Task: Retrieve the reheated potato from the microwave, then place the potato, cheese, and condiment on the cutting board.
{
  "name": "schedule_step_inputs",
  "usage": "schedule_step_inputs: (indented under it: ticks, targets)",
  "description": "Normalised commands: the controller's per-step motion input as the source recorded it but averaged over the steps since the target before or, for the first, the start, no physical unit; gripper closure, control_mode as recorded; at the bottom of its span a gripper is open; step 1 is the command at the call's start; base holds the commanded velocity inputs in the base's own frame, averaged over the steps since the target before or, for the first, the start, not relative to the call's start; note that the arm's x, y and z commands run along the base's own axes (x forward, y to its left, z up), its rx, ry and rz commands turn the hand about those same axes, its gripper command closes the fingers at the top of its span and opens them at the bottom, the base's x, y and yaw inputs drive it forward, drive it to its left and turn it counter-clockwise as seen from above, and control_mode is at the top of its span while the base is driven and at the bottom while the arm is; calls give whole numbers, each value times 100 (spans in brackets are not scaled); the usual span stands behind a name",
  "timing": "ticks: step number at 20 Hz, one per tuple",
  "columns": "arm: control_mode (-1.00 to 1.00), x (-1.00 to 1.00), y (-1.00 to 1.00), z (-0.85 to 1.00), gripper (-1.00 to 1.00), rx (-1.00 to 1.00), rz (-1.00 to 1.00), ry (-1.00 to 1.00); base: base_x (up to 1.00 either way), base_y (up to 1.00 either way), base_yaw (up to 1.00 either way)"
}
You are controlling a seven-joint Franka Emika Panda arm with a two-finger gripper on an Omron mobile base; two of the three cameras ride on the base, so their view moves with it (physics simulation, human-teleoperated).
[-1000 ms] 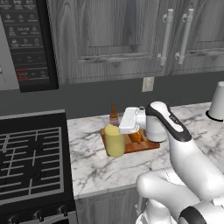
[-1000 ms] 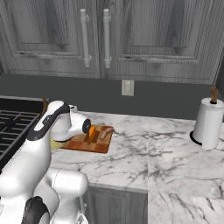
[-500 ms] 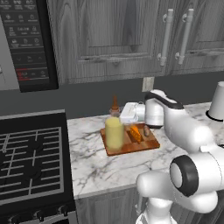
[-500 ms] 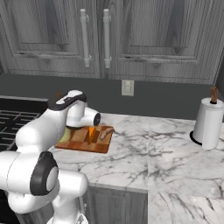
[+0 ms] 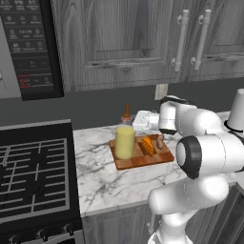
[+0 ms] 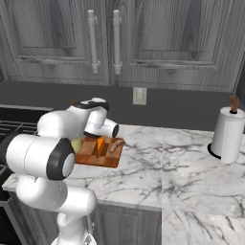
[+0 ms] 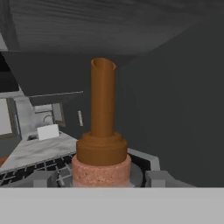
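Where the left base view looks over the marble counter (image 5: 109, 183), the board (image 5: 143, 161) lies near the back wall with 2 things on it: the cheese (image 5: 147, 145) in the middle and the potato (image 5: 160, 142) at its right end; the bottle is held upright in the gripper over the board's left end. The bottle's brown stopper (image 5: 127, 112) rises above the pale body. The arm bends over from the lower right, and the gripper (image 5: 138, 121) sits level just right of the stopper, above the board's back edge. I cannot tell how wide the fingers are. The microwave (image 5: 29, 45) hangs at upper left, above the stove (image 5: 33, 172).

From the right base view, the arm covers the board's (image 6: 103, 157) left part. The cheese (image 6: 100, 143) stands on the board with the potato (image 6: 115, 145) beside it near the right edge. A sliver of the bottle (image 6: 76, 143) shows behind the arm. A paper towel roll (image 6: 228, 135) stands well apart at right.

Seen from the hand view, the stopper (image 7: 103, 127) stands close, centred, with stove grates (image 7: 35, 171) behind it.
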Motion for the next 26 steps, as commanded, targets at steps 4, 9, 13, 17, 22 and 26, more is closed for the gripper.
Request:
schedule_step_inputs:
  ticks: [4,9,13,17,22,26]
  targets:
    - [-100,33,-7,-2,100,0,0,0,0,0,0]
    - [-100,11,-13,-12,100,-1,0,0,0,0,0]
    - [-100,1,-8,-24,100,-4,0,-8,0,0,0]
    - [-100,-3,-9,-9,100,-4,2,-17,0,0,0]
    - [-100,-4,-10,2,100,-6,2,-17,0,0,0]
    - [-100,-10,-15,1,100,-6,1,-13,0,0,0]
